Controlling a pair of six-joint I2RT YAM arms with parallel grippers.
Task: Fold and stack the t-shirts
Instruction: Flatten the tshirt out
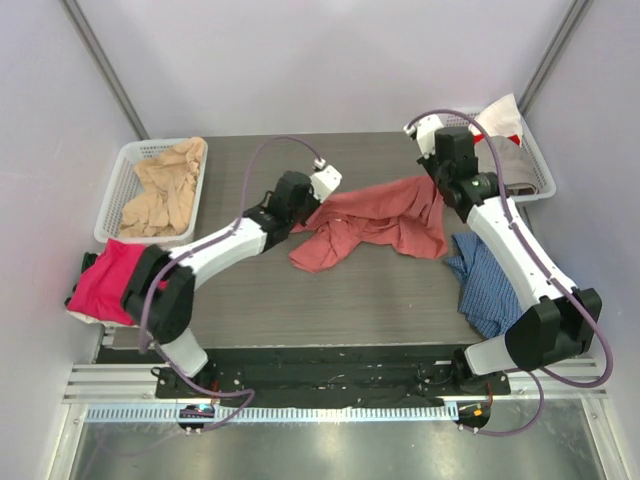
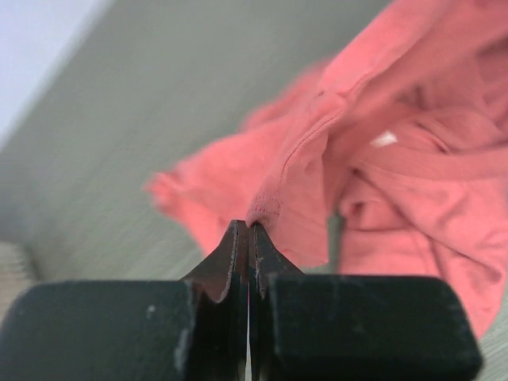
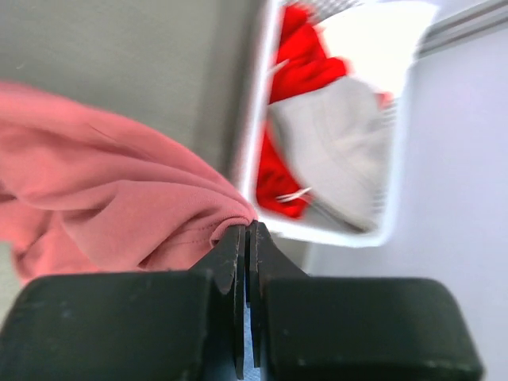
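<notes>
A salmon-red t-shirt [image 1: 375, 225] hangs crumpled over the table's middle, held up between both arms. My left gripper [image 1: 318, 200] is shut on its left edge; the left wrist view shows a fold of the shirt [image 2: 373, 159] pinched at the closed tips of the left gripper [image 2: 249, 226]. My right gripper [image 1: 432, 178] is shut on the shirt's right edge; the right wrist view shows the shirt [image 3: 111, 198] pinched at the tips of the right gripper [image 3: 248, 228]. A magenta-pink t-shirt [image 1: 108, 280] lies at the table's left edge.
A white basket [image 1: 125, 195] at back left holds a beige t-shirt [image 1: 165, 190]. A white basket [image 1: 543, 175] at back right holds red and grey t-shirts [image 3: 341, 143]. A blue checked cloth [image 1: 485, 280] lies under the right arm.
</notes>
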